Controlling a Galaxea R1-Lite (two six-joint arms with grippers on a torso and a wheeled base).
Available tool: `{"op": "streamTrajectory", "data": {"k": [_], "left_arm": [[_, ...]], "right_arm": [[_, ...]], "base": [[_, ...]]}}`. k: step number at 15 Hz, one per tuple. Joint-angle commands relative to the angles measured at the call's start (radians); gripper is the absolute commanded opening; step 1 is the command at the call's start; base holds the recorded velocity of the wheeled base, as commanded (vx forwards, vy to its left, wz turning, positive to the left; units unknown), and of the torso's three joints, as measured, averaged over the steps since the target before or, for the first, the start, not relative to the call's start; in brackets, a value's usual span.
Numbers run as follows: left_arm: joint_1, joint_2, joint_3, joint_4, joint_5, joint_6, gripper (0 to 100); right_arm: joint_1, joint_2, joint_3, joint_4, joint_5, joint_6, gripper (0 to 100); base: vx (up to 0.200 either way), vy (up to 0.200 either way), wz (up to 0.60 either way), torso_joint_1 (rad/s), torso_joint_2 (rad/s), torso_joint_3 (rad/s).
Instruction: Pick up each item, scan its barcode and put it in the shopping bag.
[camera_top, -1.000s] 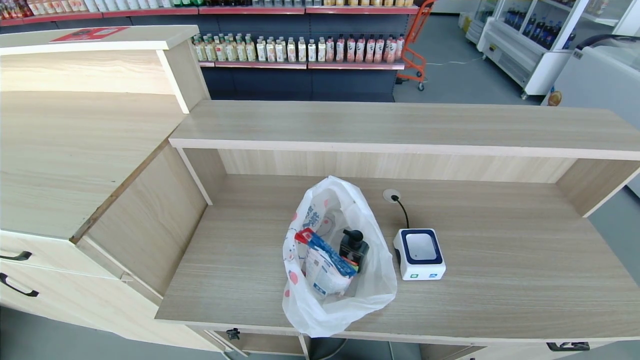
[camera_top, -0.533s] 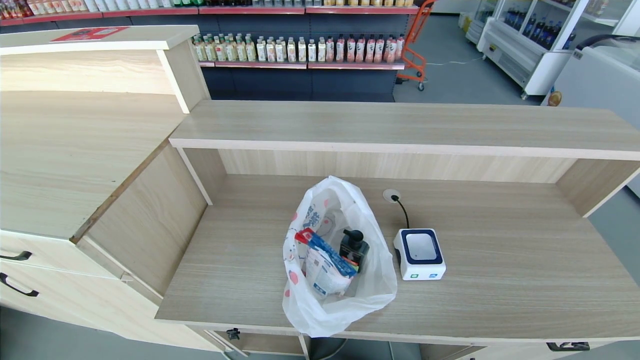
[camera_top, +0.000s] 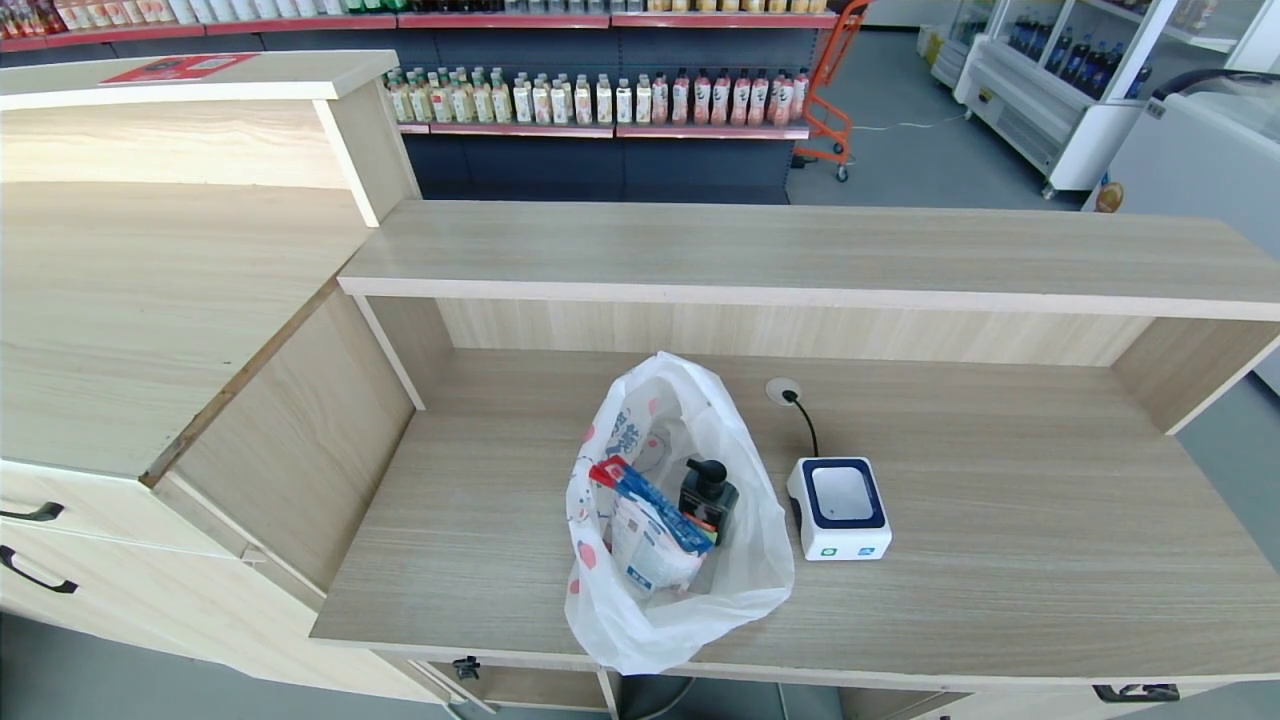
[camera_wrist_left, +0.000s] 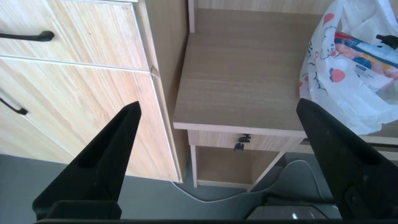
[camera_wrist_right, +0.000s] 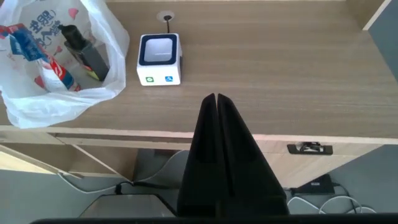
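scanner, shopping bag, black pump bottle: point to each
scanner (camera_top: 841, 494), head view, on its pale top window
shopping bag (camera_top: 640, 630), head view, on its white near wall
black pump bottle (camera_top: 706, 500), head view, on its dark body

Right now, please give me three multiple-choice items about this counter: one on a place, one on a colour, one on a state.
1. Where is the scanner relative to the shopping bag? A. inside it B. on the robot's right of it C. on the robot's left of it
2. The pump bottle in the bag is: A. black B. yellow C. pink
3. The right gripper is: A. open B. shut, empty C. shut on a bottle

Answers: B, it sits on the counter beside the bag; A, body and pump are black; B, its jaws meet with nothing between.
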Motion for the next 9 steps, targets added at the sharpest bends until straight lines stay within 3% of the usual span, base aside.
{"op": "streamTrajectory", "data": {"k": [1, 9], "left_arm": [[0.0, 0.0, 0.0, 0.0, 0.001, 0.001, 100], [0.0, 0.0, 0.0, 0.0, 0.002, 0.018, 100]], "right_arm": [[0.0, 0.005, 0.0, 0.0, 0.0, -0.003, 0], [0.0, 0.005, 0.0, 0.0, 0.0, -0.003, 0]], "base": [[0.0, 0.0, 0.0, 0.0, 0.0, 0.0], [0.0, -0.2, 0.0, 0.005, 0.0, -0.001]]}}
